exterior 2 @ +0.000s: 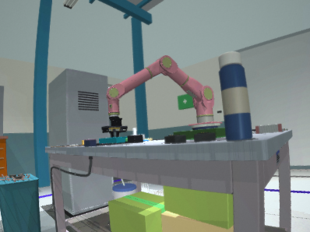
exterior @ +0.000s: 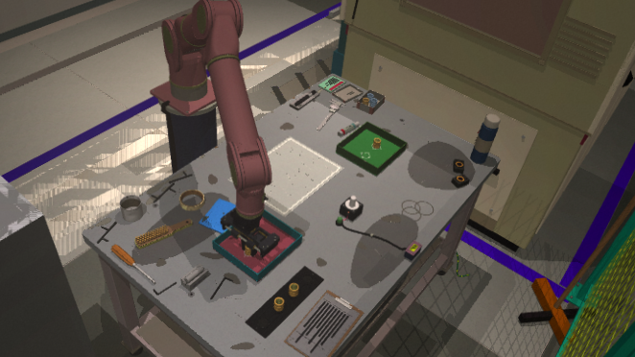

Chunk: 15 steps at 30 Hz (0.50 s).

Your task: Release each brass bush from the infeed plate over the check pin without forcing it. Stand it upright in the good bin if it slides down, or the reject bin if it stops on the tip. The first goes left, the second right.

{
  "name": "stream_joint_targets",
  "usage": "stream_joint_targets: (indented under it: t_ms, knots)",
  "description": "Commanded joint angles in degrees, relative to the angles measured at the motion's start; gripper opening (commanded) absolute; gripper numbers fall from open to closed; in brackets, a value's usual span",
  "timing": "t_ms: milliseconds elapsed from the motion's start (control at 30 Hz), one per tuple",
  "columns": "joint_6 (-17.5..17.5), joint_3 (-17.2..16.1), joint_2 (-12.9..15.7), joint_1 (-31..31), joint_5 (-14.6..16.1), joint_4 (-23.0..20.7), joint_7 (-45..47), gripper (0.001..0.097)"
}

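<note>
In the red-floored reject bin (exterior: 259,242) near the table's front, my gripper (exterior: 248,249) is lowered inside and closed on a brass bush (exterior: 247,250), which shows only as a small brass glint under the hand. Two more brass bushes (exterior: 293,289) (exterior: 278,303) stand upright on the black infeed plate (exterior: 285,301) in front of the bin. The white check pin (exterior: 352,200) stands on its black base to the right. One bush (exterior: 377,143) stands upright in the green good bin (exterior: 371,147) farther back.
The reject bin's teal walls surround the gripper. A blue sheet (exterior: 218,214) lies behind it, a clipboard (exterior: 323,324) by the front edge, and a cable (exterior: 374,236) runs from the pin base. A white mat (exterior: 297,172) lies mid-table; a tall bottle (exterior: 484,138) stands at the far right.
</note>
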Motion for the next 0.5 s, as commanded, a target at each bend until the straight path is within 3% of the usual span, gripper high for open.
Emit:
stream_joint_targets:
  t_ms: [0, 233, 467]
  knots:
    - [0.0, 0.01, -0.07, 0.0, 0.0, -0.06, 0.0, 0.0048]
    - [0.0, 0.01, -0.07, 0.0, 0.0, -0.05, 0.0, 0.0058]
    - [0.0, 0.01, -0.07, 0.0, 0.0, -0.05, 0.0, 0.0198]
